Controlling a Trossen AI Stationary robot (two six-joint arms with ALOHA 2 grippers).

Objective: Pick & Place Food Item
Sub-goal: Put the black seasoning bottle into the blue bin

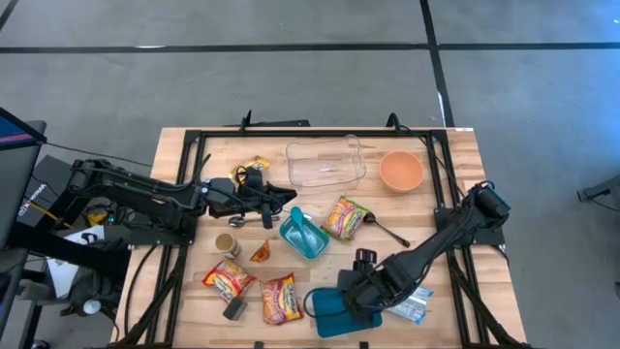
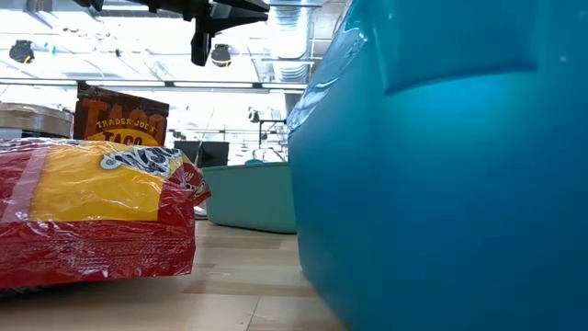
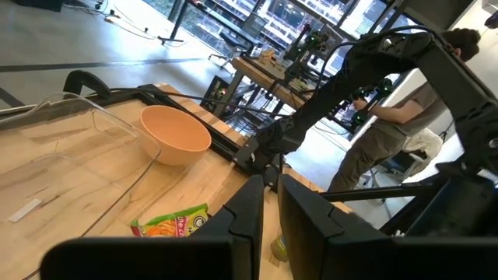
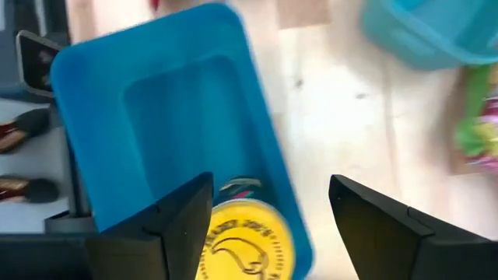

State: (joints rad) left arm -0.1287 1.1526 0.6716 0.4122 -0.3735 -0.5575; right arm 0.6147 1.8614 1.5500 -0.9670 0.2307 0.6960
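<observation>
Right pincer (image 4: 268, 214) wide above yellow can (image 4: 233, 241) in blue bin (image 4: 140, 101); finger may clip bin wall. Left pincer (image 3: 267, 204) narrow, empty.

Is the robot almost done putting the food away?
Yes, almost. One yellow-lidded can already sits in the blue bin, and the open right gripper hovers just above it. The left gripper is shut on nothing. Noodle packets and a snack bag lie on the table.
</observation>
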